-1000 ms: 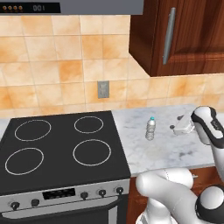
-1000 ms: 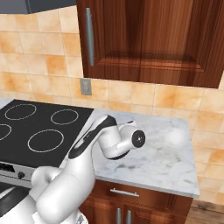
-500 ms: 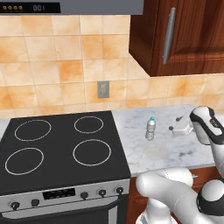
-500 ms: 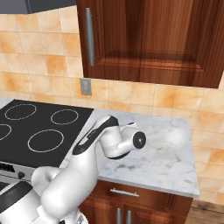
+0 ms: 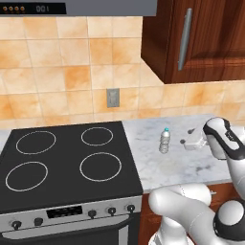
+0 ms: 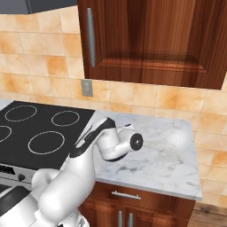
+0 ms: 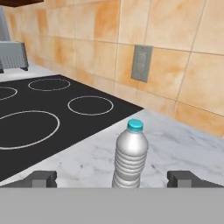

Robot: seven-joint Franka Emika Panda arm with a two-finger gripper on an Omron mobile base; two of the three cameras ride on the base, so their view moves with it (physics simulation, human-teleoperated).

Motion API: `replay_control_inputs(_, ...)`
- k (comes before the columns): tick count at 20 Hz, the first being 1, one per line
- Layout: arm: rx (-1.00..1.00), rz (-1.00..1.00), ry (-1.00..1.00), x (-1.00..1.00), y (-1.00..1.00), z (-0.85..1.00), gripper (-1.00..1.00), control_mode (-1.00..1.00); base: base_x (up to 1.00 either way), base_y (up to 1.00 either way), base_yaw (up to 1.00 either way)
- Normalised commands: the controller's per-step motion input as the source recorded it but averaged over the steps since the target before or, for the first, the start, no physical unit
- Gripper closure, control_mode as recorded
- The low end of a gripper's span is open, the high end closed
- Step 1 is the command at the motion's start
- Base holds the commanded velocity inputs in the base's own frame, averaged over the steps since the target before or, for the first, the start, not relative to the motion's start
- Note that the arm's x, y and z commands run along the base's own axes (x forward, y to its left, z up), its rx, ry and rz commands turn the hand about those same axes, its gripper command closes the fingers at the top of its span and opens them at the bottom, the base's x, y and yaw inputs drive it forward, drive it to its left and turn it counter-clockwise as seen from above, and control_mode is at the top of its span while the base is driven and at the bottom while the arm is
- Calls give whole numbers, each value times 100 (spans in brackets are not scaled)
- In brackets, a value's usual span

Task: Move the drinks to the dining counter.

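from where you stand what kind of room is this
A home kitchen, by the look of it. A black four-ring glass stove sits flush against a white-grey marble worktop, with orange-beige wall tiles behind and a dark wood wall cabinet above. A small clear ribbed water bottle with a blue cap stands on the marble.

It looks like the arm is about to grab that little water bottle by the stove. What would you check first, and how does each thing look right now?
1. Pincer open wide enough: ok, its jaws stand apart.
2. Water bottle upright on the marble worktop: ok.
3. Bottle lined up between the fingertips: ok in the hand view, roughly centred.
4. Pincer already around the bottle: not ok, there is a gap between them in the left base view.
5. Blue cap on: ok.
6. Bottle clear of the stove: ok, it stands apart from the black top.
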Motion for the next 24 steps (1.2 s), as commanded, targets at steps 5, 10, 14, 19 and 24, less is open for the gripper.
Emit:
replay_control_inputs(5, 0, 0, 0, 4, 8, 0, -100, -100, 0, 0, 0)
replay_control_inputs(10, 0, 0, 0, 11, 0, 0, -100, -100, 0, 0, 0)
replay_control_inputs(14, 0, 0, 0, 28, 9, -1, -100, -100, 0, 0, 0)
replay_control_inputs(19, 0, 0, 0, 21, 8, -2, -100, -100, 0, 0, 0)
replay_control_inputs(24, 0, 0, 0, 1, 0, -3, -100, -100, 0, 0, 0)
